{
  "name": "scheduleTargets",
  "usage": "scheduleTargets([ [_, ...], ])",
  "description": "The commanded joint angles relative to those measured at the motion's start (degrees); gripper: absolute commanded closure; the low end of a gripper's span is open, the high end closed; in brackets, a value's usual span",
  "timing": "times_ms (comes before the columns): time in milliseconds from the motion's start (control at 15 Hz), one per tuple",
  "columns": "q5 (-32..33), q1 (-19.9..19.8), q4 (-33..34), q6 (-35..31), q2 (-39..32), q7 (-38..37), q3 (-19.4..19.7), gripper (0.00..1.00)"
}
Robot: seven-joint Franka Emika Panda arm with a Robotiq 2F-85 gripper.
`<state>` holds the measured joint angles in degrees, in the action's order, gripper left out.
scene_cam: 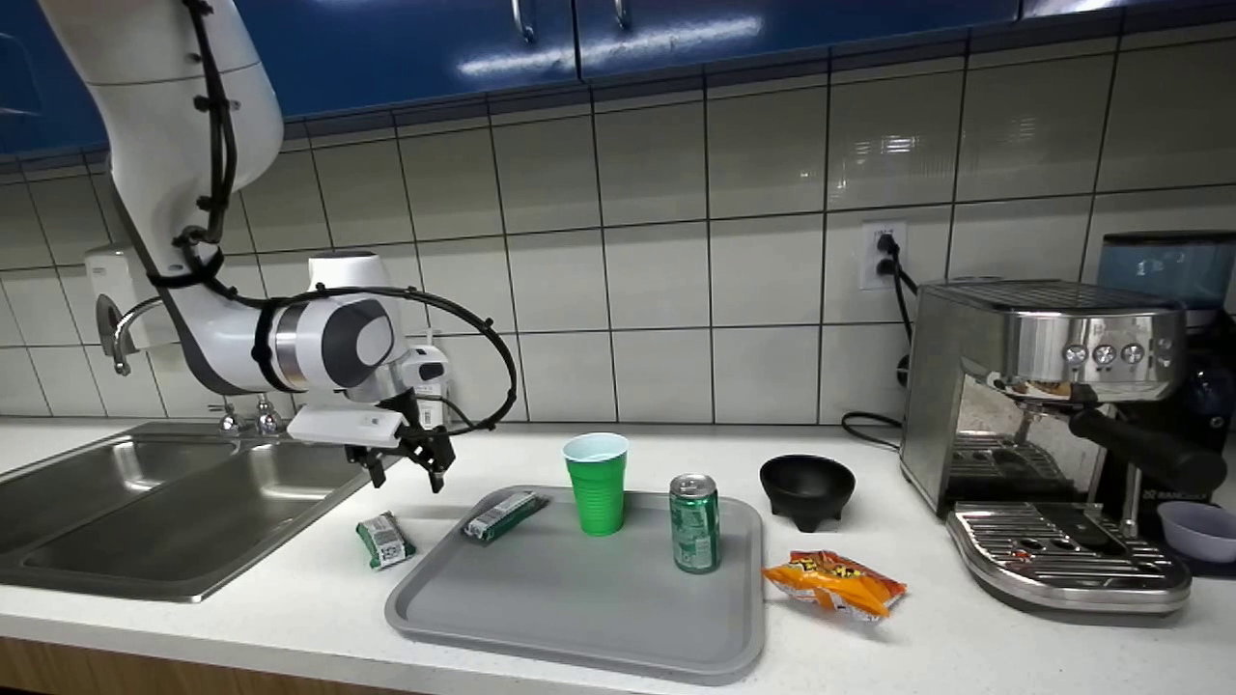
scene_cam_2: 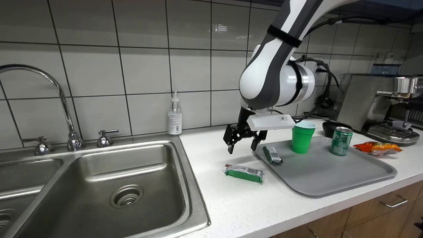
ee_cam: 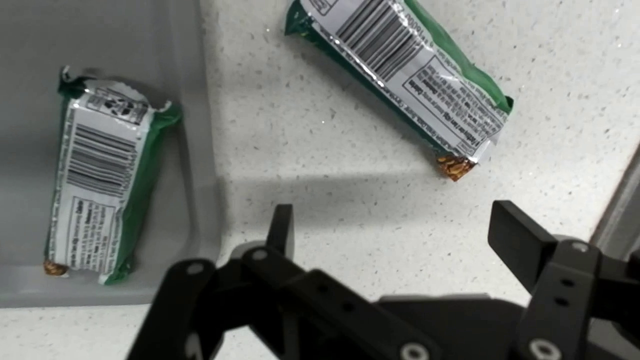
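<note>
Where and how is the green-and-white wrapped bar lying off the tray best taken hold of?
Probably across the middle of the bar, coming from above: it lies flat, long and narrow, with counter showing along both long sides. In the wrist view it runs diagonally to the open gripper, which would likely need turning so that its fingers meet those long sides.

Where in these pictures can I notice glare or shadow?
In an exterior view, bright glare on the blue cabinets; in both exterior views, pale streaks in the sink; in the wrist view, soft shadow before the open gripper, glints on the wrapped bar on the counter.
</note>
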<state>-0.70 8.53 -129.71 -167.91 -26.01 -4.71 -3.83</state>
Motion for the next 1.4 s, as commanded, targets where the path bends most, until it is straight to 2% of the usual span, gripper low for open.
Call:
scheduleTargets([
  [0,1.44,-1.01,-1.44,1.81,1.79,4.29,-1.59,0.0],
  [667,2.2,-3.9,-1.32,2.29,0.01,16.17,-7.42,0.0],
  [1333,5.91,-5.37,-0.17,3.91,-2.4,23.49,-7.54,0.0],
])
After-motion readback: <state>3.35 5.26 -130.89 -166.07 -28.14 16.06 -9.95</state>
